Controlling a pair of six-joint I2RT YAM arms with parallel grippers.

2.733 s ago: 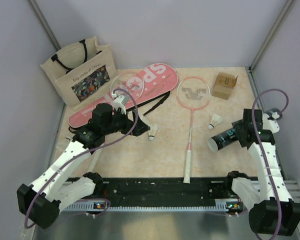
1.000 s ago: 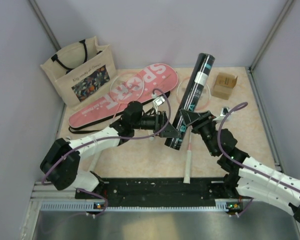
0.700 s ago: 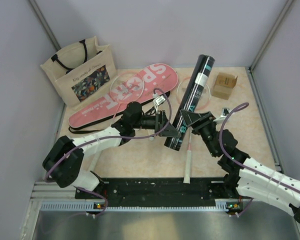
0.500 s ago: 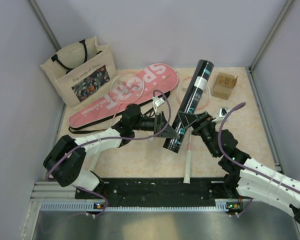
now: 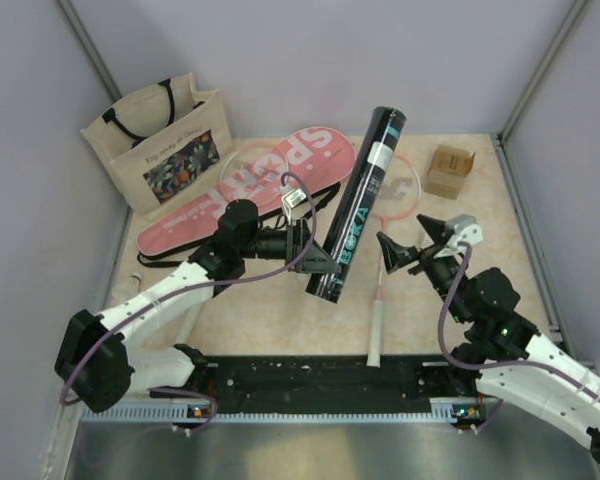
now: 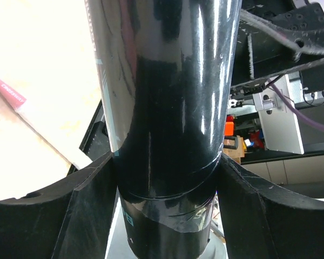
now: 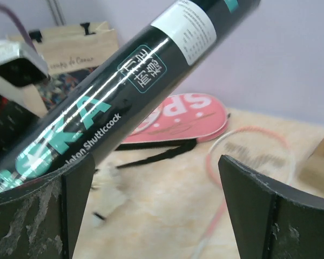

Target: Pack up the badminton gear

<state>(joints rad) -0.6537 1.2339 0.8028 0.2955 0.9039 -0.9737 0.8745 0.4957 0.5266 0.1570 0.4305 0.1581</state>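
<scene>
My left gripper is shut on the lower end of the dark cylindrical tube, which stands tilted above the table with its top leaning toward the back right. In the left wrist view both fingers press against the tube. Off to the right of the tube hangs my right gripper, open and holding nothing. In its wrist view the tube crosses the upper left. One pink racket lies behind the tube. The other racket head rests on the pink SPORT cover.
A beige floral tote bag stands at the back left. A small cardboard box sits at the back right. The cover's black strap trails on the table in front of the cover.
My right gripper has opened, released the tube and pulled back to the right. The left gripper closed on the tube's lower end and moved it slightly left.
</scene>
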